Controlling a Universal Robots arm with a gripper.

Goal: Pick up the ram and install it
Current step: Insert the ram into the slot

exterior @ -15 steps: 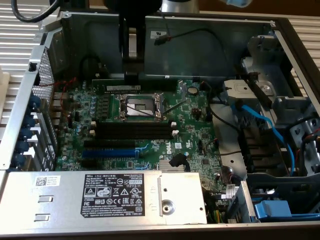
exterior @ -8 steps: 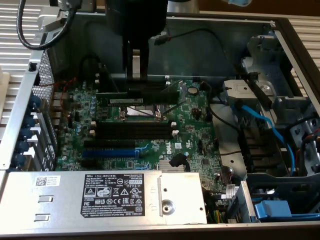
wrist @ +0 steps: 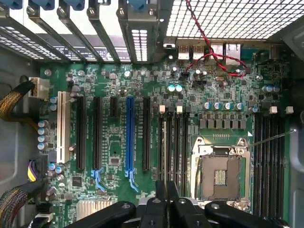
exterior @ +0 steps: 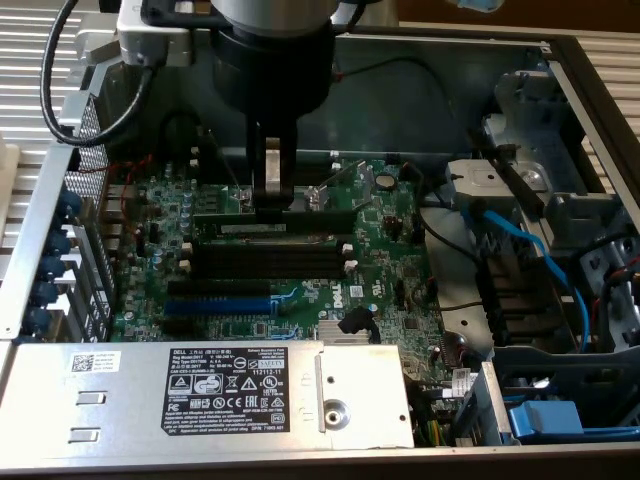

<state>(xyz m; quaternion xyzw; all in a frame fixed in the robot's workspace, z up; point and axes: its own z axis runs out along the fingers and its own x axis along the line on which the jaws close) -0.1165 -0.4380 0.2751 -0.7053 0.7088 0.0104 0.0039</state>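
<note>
Open PC case, green motherboard (exterior: 392,240). The ram (exterior: 310,222), a long dark stick with a pale label, stands on edge over the mid-board memory slots (exterior: 270,262). Arm vertical, gripper (exterior: 272,198) clamped on the ram's top edge.

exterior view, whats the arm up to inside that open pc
A robot arm reaches down into an open computer case. Its fingers look closed on the top edge of the ram. The ram stands on edge above the black memory slots, on the side nearest the blue slot on the motherboard. The stick is not seated yet.
</note>
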